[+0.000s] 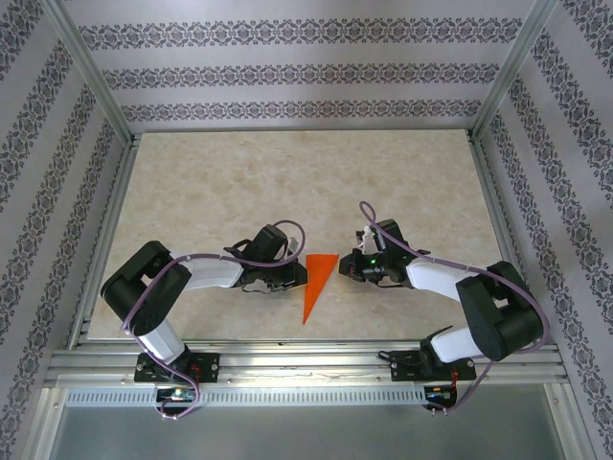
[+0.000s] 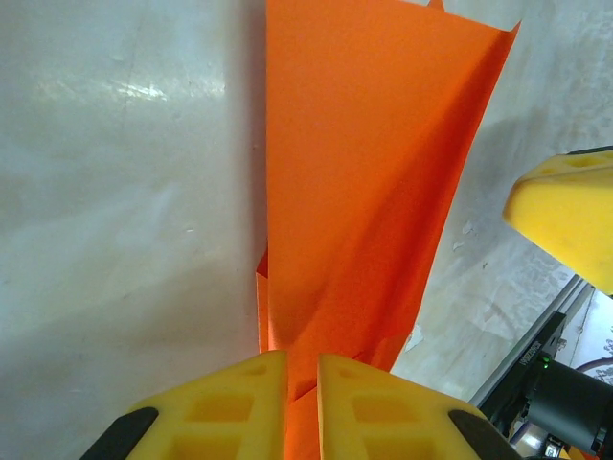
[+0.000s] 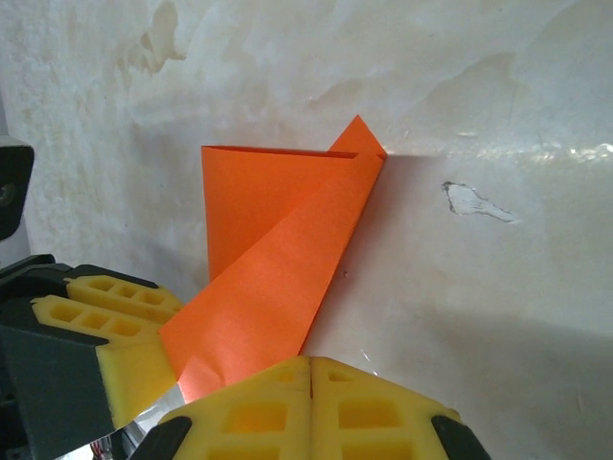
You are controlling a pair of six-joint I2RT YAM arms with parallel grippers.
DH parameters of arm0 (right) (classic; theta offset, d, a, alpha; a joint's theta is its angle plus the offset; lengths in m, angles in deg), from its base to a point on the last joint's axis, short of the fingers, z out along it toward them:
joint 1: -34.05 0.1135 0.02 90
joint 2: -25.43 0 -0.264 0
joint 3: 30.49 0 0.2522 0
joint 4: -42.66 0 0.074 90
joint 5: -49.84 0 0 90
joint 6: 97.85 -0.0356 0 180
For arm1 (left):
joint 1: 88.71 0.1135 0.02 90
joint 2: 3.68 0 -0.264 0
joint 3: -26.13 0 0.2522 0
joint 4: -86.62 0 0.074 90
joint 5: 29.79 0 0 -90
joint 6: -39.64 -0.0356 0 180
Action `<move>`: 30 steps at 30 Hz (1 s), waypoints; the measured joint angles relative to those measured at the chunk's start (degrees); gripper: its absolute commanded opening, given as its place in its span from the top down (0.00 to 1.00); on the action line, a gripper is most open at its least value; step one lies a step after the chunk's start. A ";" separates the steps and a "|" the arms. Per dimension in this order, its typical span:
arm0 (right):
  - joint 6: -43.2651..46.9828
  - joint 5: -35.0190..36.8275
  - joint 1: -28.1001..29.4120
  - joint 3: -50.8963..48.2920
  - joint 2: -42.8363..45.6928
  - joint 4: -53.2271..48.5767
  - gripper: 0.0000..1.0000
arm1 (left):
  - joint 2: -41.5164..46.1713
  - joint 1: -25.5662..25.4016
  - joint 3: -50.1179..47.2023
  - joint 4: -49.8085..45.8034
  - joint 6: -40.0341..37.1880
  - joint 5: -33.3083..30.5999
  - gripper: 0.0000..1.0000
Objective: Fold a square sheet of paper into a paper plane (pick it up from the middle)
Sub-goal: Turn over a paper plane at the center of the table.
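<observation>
The bright orange sheet of paper [image 1: 318,283] lies mid-table between both grippers, folded into a narrow pointed paper plane shape with its tip toward the near edge. My left gripper [image 1: 299,276] is at its left side. In the left wrist view the left gripper [image 2: 302,359] is part open around a raised fold of the paper [image 2: 364,172], which runs up between its yellow fingers. My right gripper [image 1: 343,268] is at the paper's right edge. In the right wrist view the right gripper [image 3: 311,362] is shut, pads pressed together, against the lifted orange flap [image 3: 278,240]; whether it pinches paper I cannot tell.
The beige tabletop [image 1: 287,182] stretches free behind the paper. Metal frame rails [image 1: 297,359] run along the near edge and the sides, with patterned walls around. A small white scuff [image 3: 474,203] marks the table beside the paper. The left gripper's fingers [image 3: 115,311] show in the right wrist view.
</observation>
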 measured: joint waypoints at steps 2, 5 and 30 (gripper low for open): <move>-0.17 -0.02 0.00 0.00 -0.37 0.00 0.96 | 0.00 0.00 0.00 0.00 0.02 0.02 0.83; -0.61 -0.11 0.00 0.00 -0.46 0.07 0.95 | -0.15 0.00 0.00 0.00 0.02 0.22 0.80; -1.27 -0.46 0.04 0.00 -0.37 0.52 0.91 | -3.41 0.00 1.55 0.87 0.90 2.67 0.94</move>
